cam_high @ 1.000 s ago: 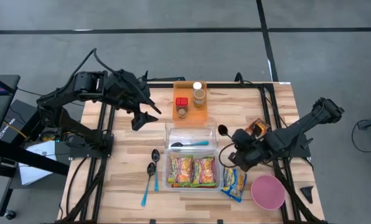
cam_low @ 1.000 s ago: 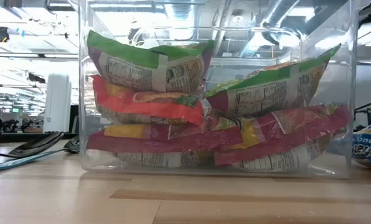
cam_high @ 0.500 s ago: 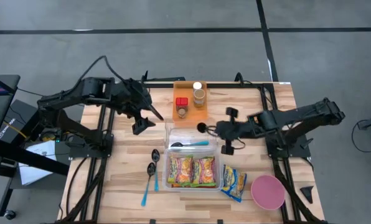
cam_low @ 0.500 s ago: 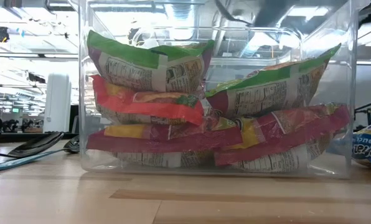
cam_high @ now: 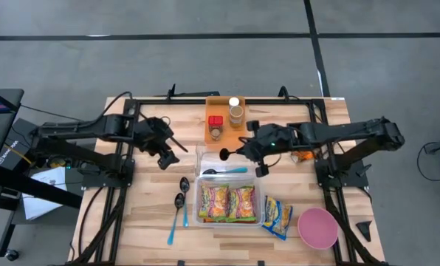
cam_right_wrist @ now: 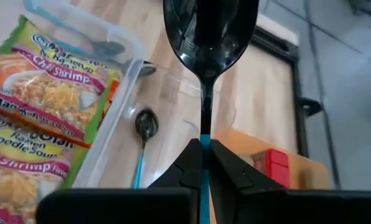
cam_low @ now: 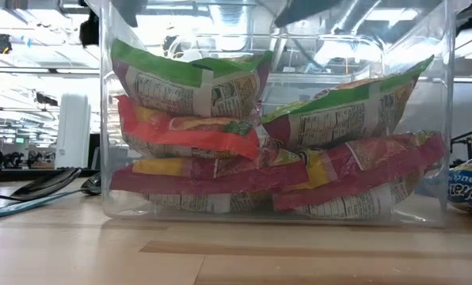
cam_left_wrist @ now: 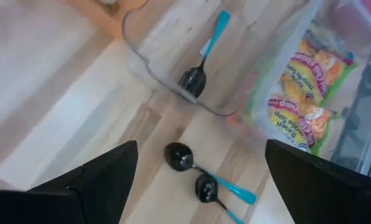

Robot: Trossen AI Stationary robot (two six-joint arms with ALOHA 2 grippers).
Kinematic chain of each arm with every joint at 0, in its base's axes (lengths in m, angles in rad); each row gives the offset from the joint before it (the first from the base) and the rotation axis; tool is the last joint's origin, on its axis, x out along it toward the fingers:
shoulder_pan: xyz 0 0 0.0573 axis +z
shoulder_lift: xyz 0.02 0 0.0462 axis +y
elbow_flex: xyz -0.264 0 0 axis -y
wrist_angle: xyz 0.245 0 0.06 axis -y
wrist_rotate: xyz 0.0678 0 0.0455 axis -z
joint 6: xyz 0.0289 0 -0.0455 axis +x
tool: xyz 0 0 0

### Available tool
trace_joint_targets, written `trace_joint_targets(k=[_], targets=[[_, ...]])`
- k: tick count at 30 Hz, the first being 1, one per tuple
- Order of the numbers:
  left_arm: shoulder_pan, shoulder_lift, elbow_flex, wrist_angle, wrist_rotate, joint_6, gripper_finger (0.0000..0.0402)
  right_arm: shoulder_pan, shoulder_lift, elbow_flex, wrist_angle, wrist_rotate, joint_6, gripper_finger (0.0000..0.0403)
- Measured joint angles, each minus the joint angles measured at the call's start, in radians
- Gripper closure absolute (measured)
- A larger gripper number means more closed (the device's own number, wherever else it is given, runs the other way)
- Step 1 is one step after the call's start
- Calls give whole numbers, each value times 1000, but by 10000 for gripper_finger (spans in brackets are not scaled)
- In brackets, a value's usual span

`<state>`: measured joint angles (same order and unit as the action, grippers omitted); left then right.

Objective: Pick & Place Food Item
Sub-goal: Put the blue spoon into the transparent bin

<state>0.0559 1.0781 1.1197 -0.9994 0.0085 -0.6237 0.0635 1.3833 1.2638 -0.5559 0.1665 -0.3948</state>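
Your right gripper (cam_right_wrist: 203, 163) holds a black spoon with a teal handle (cam_high: 226, 154), jaws closed thin on the handle so the bowl sticks out ahead of them. You have it hanging over the near-empty clear container (cam_high: 201, 157), which already holds one matching spoon (cam_high: 221, 171); that placement reads as a line-up for dropping this one beside it. The grip well forward on the handle leaves the bowl free to go in first.

Just in front sits the second clear container (cam_high: 258, 216), packed with shrimp ramen packets (cam_high: 229, 202); one more packet (cam_high: 277, 217) lies on the counter (cam_high: 139, 214) beside it, near the pink bowl (cam_high: 317, 227). Two other spoons (cam_high: 181, 193) lie on the counter by the containers. The orange tray (cam_high: 208, 107) with its small jars stands behind.

Your left gripper (cam_high: 168, 151) waits over the counter left of the containers, jaws spread wide and holding nothing.

Compared with a second ago, the right arm has swung the spoon from near the loose packet across to the spoon container. The left arm has drawn lower and nearer the counter. The containers and packets have not shifted.
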Motion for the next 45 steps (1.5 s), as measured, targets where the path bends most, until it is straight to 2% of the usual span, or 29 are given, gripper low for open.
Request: trace_joint_targets(k=[2,7,14,19,29,45], targets=[[-6,-33,-55,19,-1,-42,55,-14,34,1,-5,-37,-15,395],[-46,-106,-166,62,10,-101,55,-19,125,-1,15,-50,-51,395],[-129,-148,-249,156,24,-148,55,-57,246,13,16,-87,0,395],[-161,-149,-273,199,24,-171,55,-74,319,76,-1,-170,-6,395],[-214,-149,-280,216,22,-228,55,-103,433,137,-110,-196,-6,394],[-248,-148,-280,268,21,-250,55,-153,438,137,-141,-230,31,394]])
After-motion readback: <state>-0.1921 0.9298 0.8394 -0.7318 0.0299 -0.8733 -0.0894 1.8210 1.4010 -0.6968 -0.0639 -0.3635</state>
